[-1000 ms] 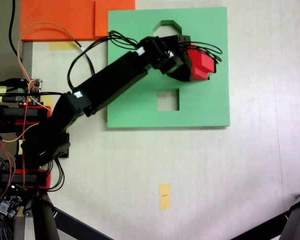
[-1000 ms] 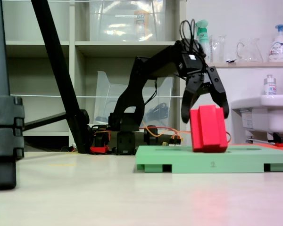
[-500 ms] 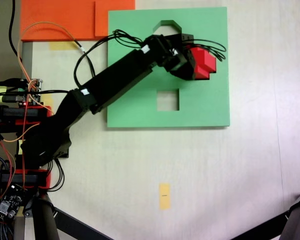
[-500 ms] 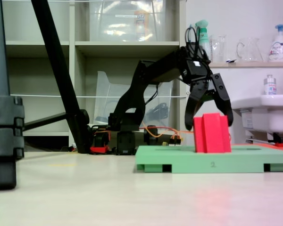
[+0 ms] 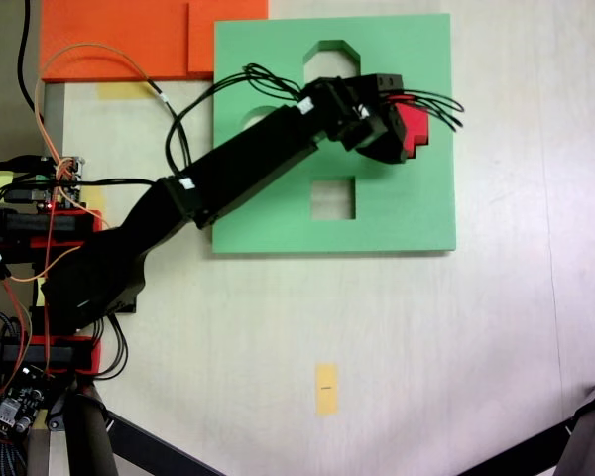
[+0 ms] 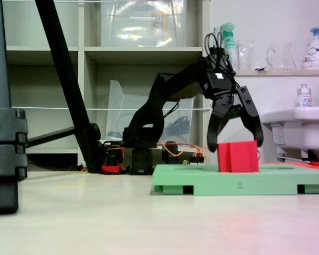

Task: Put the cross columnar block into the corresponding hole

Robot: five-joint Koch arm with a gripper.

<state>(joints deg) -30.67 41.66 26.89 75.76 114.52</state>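
Note:
The red cross columnar block (image 6: 237, 156) stands upright with its lower part sunk into the green foam board (image 6: 239, 185). In the fixed view from above, the block (image 5: 415, 131) shows partly under the gripper head on the board (image 5: 397, 213). My gripper (image 6: 235, 144) hangs over the block, open, with one finger (image 6: 212, 139) on each side of it. From above, the gripper (image 5: 392, 134) covers the block's left part. The corresponding hole is hidden under the block and the gripper.
A square cutout (image 5: 333, 198) and an octagonal cutout (image 5: 329, 55) lie in the board near the arm. Orange foam sheets (image 5: 119, 35) sit at the top left. The arm's base and cables (image 5: 50, 228) are at the left. A tripod leg (image 6: 5, 133) stands at the left.
The block was tilted on the board, then straightened and dropped lower into it. The arm reached farther right over the board, and the open gripper came down with the block.

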